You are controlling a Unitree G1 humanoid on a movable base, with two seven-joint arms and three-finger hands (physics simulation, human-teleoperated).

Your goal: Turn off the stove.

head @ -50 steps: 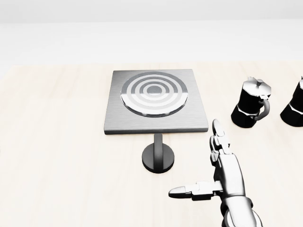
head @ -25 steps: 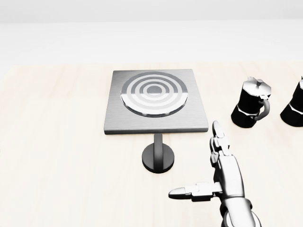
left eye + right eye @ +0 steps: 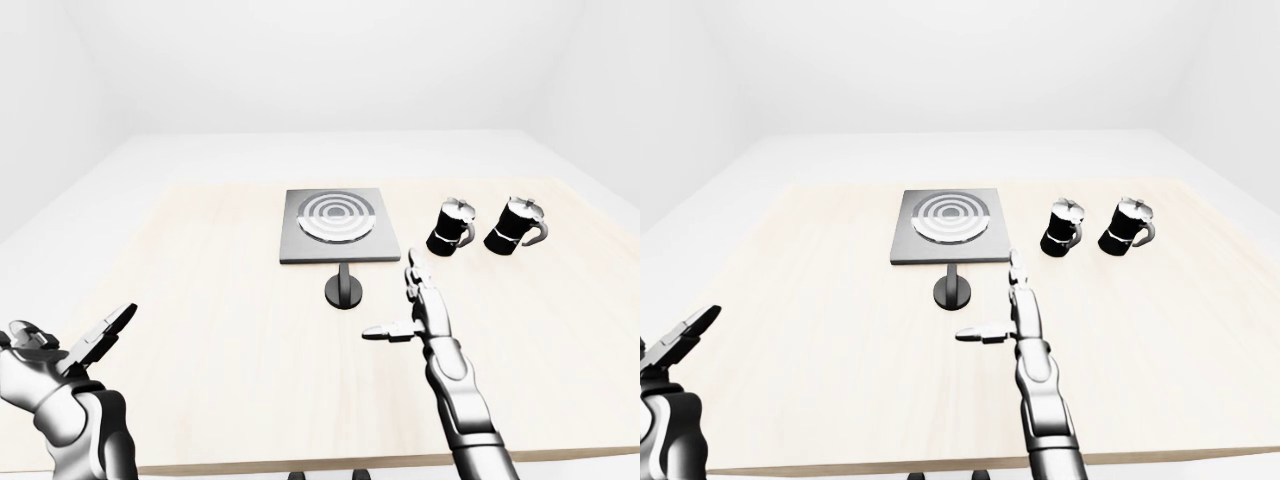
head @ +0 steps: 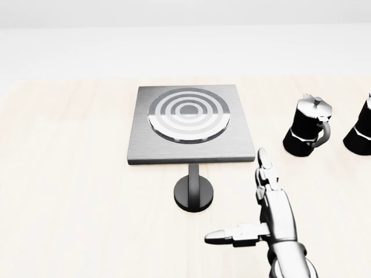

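Approach stage imo: right hand (image 4: 264,202), fingers spread and empty, sits just right of the stove (image 4: 190,124) knob (image 4: 193,193), needs to reach left and grip it.

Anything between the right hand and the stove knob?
Nothing visible. The open right hand hovers over bare table just right of the round black knob below the grey square stove; both black moka pots stand further right.

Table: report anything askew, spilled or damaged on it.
Nothing stands out. The stove lies flat and square on the table, its knob just below it, and both moka pots stand upright to its right. No spill shows.
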